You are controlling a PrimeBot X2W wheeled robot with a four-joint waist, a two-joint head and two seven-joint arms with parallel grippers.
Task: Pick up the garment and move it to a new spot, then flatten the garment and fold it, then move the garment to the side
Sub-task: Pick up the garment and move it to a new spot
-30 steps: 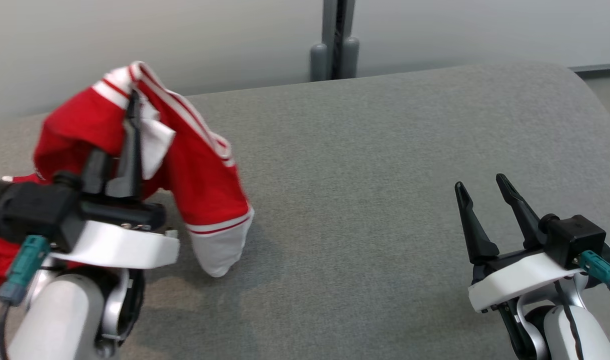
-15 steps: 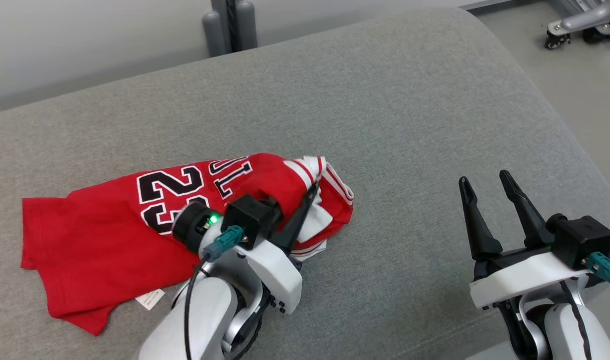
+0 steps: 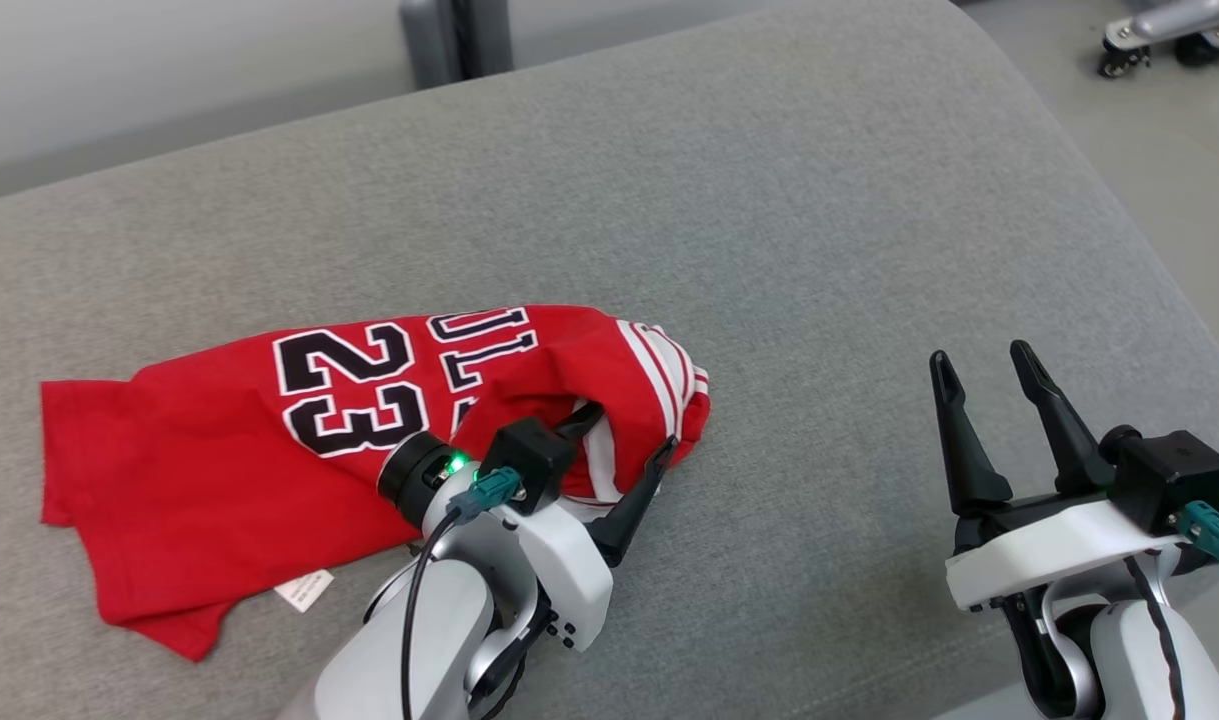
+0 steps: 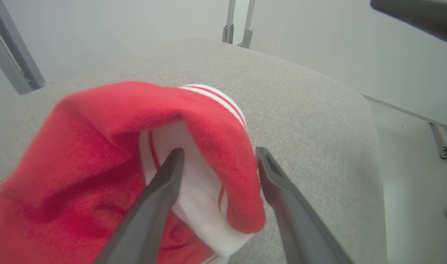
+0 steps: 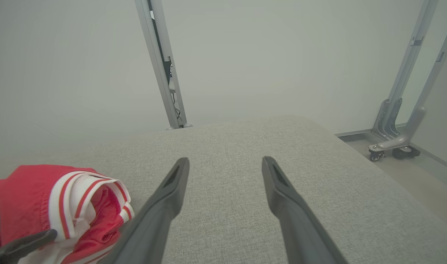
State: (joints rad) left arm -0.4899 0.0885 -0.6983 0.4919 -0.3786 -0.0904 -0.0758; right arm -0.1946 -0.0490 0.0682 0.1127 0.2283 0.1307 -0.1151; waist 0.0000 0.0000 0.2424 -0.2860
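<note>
The garment (image 3: 219, 450) is a red jersey with a black-and-white "23" and white-red striped trim. It lies crumpled on the grey padded surface (image 3: 769, 200), left of centre. My left gripper (image 3: 624, 437) stands open at the jersey's right end, one finger under a raised fold and the other outside it. In the left wrist view the red garment (image 4: 98, 146) bulges between the spread fingers of the left gripper (image 4: 219, 154). My right gripper (image 3: 981, 357) is open and holds nothing, hovering at the right, well apart from the cloth. The right wrist view has the right gripper (image 5: 226, 161) over bare fabric, with the garment (image 5: 32, 190) at lower left.
A white tag (image 3: 304, 590) pokes out from the jersey's near edge. A grey metal post (image 3: 459, 40) rises behind the surface. A wheeled stand base (image 3: 1159, 30) sits on the floor at the far right, beyond the surface's rounded right edge.
The left gripper carried the jersey in the air, laid it on the surface, then opened and let go. The camera view shifted down. The right gripper shifted a little and came lower.
</note>
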